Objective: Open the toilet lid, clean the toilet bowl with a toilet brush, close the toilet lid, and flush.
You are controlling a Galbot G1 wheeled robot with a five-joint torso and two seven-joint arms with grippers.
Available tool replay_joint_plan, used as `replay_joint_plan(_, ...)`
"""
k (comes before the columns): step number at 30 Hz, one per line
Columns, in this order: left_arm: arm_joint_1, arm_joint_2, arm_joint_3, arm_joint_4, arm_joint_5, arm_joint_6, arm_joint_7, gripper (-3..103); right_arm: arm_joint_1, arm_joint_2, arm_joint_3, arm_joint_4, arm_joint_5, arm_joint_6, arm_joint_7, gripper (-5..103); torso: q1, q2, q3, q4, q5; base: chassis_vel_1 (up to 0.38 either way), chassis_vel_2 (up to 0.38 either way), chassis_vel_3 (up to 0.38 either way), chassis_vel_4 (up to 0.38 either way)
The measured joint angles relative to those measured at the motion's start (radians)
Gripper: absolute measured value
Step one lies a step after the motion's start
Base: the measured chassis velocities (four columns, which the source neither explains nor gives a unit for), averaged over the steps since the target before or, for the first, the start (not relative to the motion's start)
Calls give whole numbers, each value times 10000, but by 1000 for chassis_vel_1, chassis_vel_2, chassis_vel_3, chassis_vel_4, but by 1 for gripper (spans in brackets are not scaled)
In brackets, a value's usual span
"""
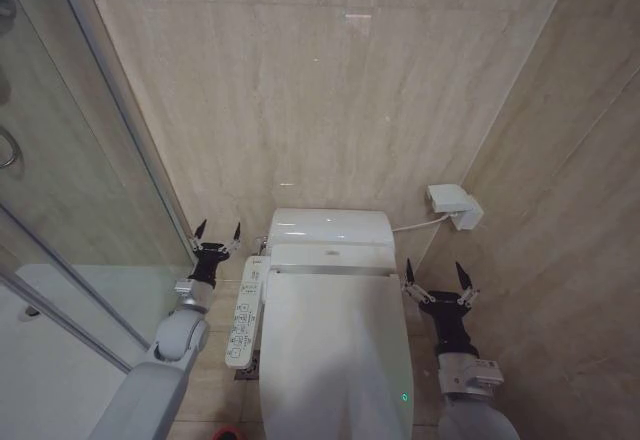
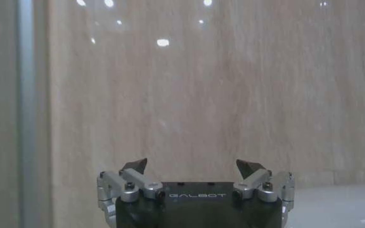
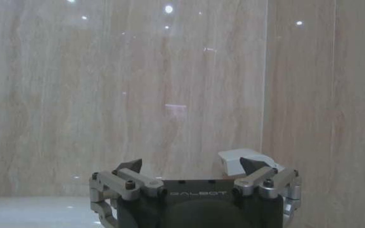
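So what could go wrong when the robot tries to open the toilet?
The toilet lid is shut, smooth and glossy, so a pincer might slip off it. The control panel full of buttons sits right beside the lid on the left pincer side, so that arm could bump a button. The right pincer is open near the side wall, with little room to swing.

The shut toilet lid (image 1: 335, 355) hides the toilet bowl
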Motion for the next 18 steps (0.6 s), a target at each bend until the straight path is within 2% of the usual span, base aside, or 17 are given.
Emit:
replay_joint_plan(7, -1920, 303, 1759, 2211, -761, -512, 538, 96, 1, 0, -1, 0, 0, 0, 0, 100, 0, 0, 0, 0, 1, 0, 0, 0, 0)
replay_joint_plan(15, -2999, 130, 2583, 3502, -932, -943, 996, 95, 0, 0, -1, 1, 0, 0, 0, 100, 1, 0, 1, -2, 1, 0, 0, 0, 0)
replay_joint_plan(16, -3094, 144, 2622, 3628, -931, -989, 1061, 89, 0, 0, -1, 0, 0, 0, 0, 100, 1, -1, 1, -1, 1, 0, 0, 0, 0)
replay_joint_plan(18, -3173, 212, 2630, 3782, -912, -1060, 1182, 89, 0, 0, -1, 0, 0, 0, 0, 100, 2, 0, 0, 0, 1, 0, 0, 0, 0)
